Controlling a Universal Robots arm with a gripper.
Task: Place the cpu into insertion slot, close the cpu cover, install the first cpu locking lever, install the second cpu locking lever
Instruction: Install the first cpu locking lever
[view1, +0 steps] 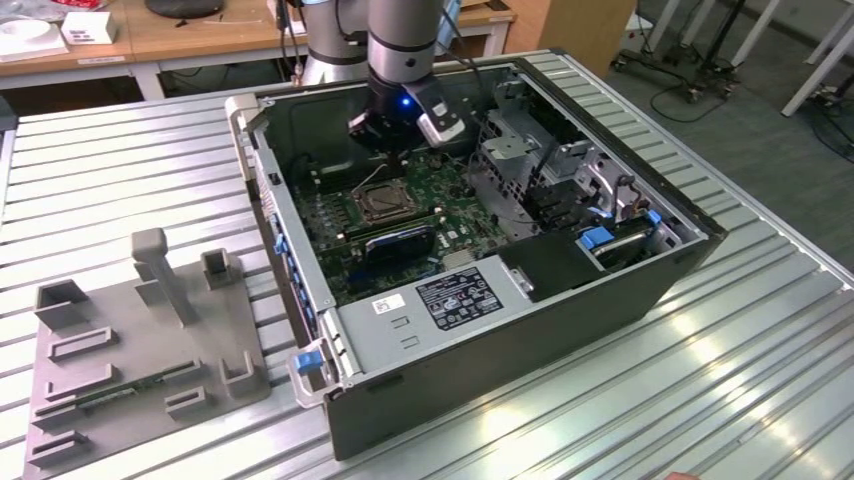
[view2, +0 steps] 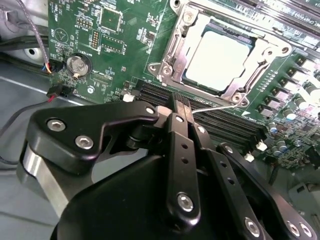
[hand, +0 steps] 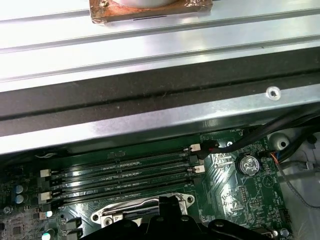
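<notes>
In the second wrist view the cpu (view2: 217, 60), a pale silvery square, lies in the insertion slot (view2: 235, 92) on the green motherboard. The silvery cpu cover (view2: 172, 47) lies flat around it. My gripper (view2: 181, 102) is shut, its black fingertips just beside the socket over the memory slots. A thin locking lever (view2: 217, 107) runs from the fingertips to the socket's corner; whether it is pinched I cannot tell. In the exterior view the gripper (view1: 387, 135) hangs inside the open computer case just behind the insertion slot (view1: 378, 200). The first wrist view shows the gripper (hand: 170, 212) at the cover's edge (hand: 125, 212).
Long black memory slots (hand: 120, 172) lie beside the socket. A coin battery (view2: 78, 64) and loose cables (view2: 30, 107) sit toward the case wall (hand: 150, 90). A metal drive cage (view1: 534, 170) and a power supply (view1: 454, 295) crowd the case. A grey fixture (view1: 134, 340) rests on the table.
</notes>
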